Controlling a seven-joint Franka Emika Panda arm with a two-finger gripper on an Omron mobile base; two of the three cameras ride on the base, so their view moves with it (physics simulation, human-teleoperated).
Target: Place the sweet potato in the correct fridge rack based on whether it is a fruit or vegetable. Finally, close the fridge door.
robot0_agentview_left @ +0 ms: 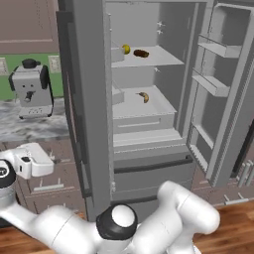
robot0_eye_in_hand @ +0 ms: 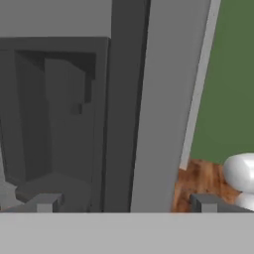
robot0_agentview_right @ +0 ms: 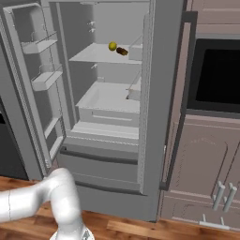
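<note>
The fingers (robot0_eye_in_hand: 124, 203) are seen in the hand view as two dark tips set wide apart at the bottom edge, with nothing held between them. Directly beyond the fingers, a dark vertical edge and a pale grey panel of the fridge (robot0_eye_in_hand: 158, 99) are seen close up; to the right of the fingers a strip of wooden floor (robot0_eye_in_hand: 198, 181) and a green wall (robot0_eye_in_hand: 228, 74) are visible. From the left base view the hand (robot0_agentview_left: 30, 161) is located low at the left, beside the fridge's left door (robot0_agentview_left: 87, 99), which stands open. Farther off, inside the fridge, the sweet potato (robot0_agentview_left: 141, 53) is found lying on the upper fridge rack (robot0_agentview_left: 158, 59), just beside a round yellow fruit (robot0_agentview_left: 126, 49). A banana (robot0_agentview_left: 144, 96) is noted on the shelf below. A coffee machine (robot0_agentview_left: 31, 89) is recorded on the table (robot0_agentview_left: 30, 126) at the left.
</note>
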